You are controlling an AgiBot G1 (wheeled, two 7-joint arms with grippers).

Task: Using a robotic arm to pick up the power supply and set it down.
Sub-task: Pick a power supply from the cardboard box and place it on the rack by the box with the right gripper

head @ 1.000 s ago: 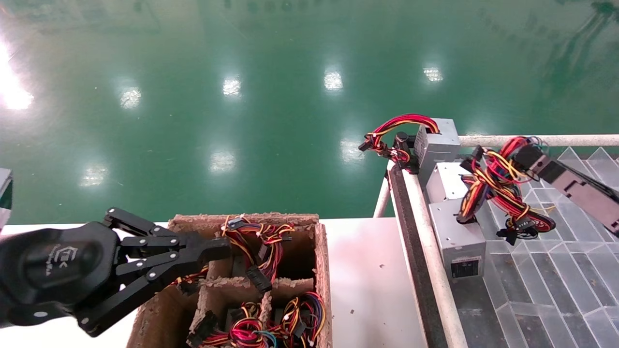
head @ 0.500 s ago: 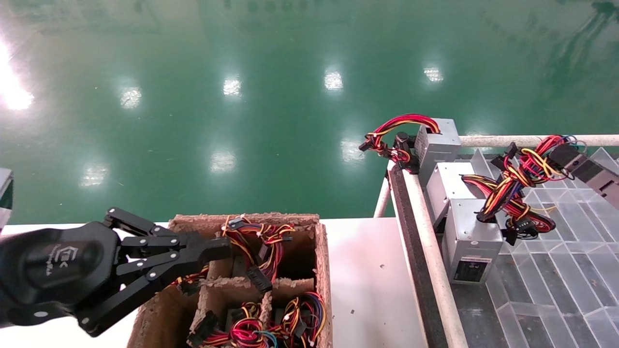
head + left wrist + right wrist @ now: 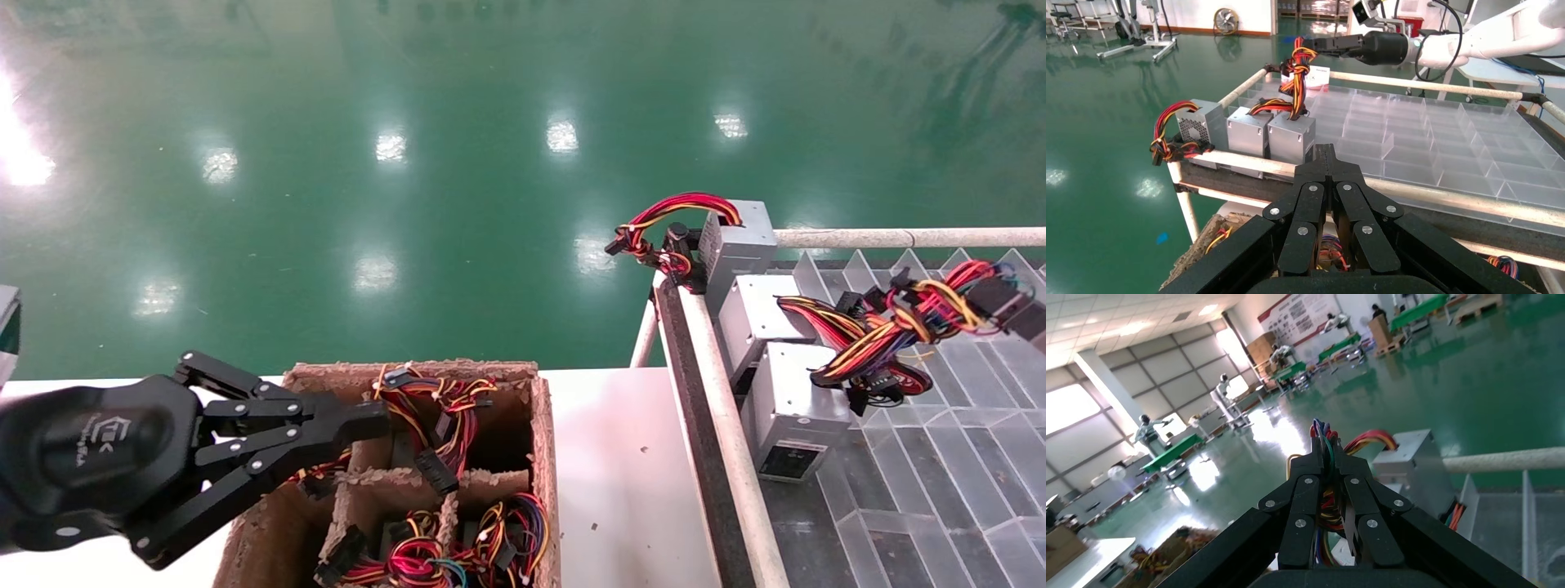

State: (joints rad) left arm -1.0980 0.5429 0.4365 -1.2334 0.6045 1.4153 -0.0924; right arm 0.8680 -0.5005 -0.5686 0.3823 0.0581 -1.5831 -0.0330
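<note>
Three grey power supplies stand in a row along the cart's near rail. The nearest power supply (image 3: 797, 408) (image 3: 1291, 133) stands upright, and its red, yellow and black cable bundle (image 3: 891, 327) (image 3: 1296, 79) stretches toward the right. My right gripper (image 3: 993, 298) (image 3: 1324, 450) (image 3: 1315, 46) is shut on that bundle's end, at the head view's right edge above the clear tray. My left gripper (image 3: 380, 420) (image 3: 1326, 150), a black claw, is shut on nothing and hovers over the cardboard box at the lower left.
The two other supplies (image 3: 756, 314) (image 3: 739, 237) sit behind the nearest one. The divided cardboard box (image 3: 539, 457) holds more cabled units on a white table (image 3: 621, 474). A clear compartment tray (image 3: 940, 457) fills the cart behind a white rail (image 3: 719, 425). Green floor lies beyond.
My right gripper has drawn the cable bundle to the right, pulling it taut. The nearest power supply has shifted right and come upright. The left arm has not moved.
</note>
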